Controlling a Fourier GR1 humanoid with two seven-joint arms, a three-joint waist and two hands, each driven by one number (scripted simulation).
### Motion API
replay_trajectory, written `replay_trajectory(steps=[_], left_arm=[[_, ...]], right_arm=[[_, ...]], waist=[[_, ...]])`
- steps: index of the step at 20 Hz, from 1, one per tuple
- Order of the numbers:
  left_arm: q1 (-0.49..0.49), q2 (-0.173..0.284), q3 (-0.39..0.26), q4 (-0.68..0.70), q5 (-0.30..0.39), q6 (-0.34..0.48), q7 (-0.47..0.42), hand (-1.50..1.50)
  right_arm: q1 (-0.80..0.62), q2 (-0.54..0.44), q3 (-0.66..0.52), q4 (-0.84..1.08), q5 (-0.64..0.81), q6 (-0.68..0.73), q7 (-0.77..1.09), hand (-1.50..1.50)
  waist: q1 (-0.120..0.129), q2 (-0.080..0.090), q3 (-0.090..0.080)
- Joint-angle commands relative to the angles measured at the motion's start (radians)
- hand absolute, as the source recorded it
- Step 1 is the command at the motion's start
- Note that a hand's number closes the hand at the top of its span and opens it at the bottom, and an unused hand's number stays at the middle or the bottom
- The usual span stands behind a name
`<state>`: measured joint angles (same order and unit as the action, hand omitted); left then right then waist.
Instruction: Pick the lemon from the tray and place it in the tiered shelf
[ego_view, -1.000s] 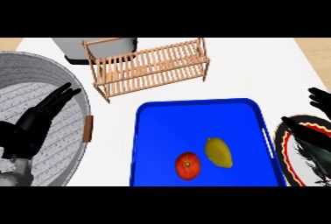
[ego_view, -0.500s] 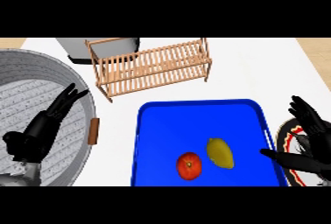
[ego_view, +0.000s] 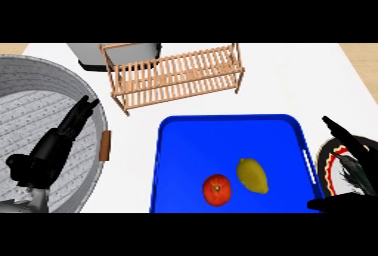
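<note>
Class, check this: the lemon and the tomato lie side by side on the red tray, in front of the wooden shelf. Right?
Not quite. The tray is blue, not red, as the head view shows. The lemon and the tomato do lie side by side on it, in front of the wooden shelf.

Open air above the lemon (ego_view: 252, 175); a tomato (ego_view: 217, 189) sits just beside, tray (ego_view: 221, 125) rim surrounds.
</note>
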<state>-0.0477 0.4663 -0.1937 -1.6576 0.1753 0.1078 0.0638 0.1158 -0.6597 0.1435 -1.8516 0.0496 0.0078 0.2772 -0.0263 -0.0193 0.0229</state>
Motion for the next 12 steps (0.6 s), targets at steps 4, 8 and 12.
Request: replay_trajectory(steps=[4,8,12], left_arm=[[0.069,-0.042,-0.077,0.086,-0.010,0.004,0.060,0.00],[0.050,-0.037,-0.073,0.138,0.001,-0.013,0.041,0.00],[0.055,-0.050,-0.096,0.134,-0.007,0.000,0.034,0.00]], right_arm=[[-0.064,-0.183,0.085,-0.095,0.279,0.041,0.339,-1.50],[-0.120,-0.111,0.197,-0.178,0.344,0.063,0.532,-1.50],[-0.197,-0.022,0.302,-0.182,0.360,0.114,0.694,-1.50]], waist=[[0.031,0.028,-0.036],[0.035,0.030,-0.031],[0.062,0.032,-0.030]])
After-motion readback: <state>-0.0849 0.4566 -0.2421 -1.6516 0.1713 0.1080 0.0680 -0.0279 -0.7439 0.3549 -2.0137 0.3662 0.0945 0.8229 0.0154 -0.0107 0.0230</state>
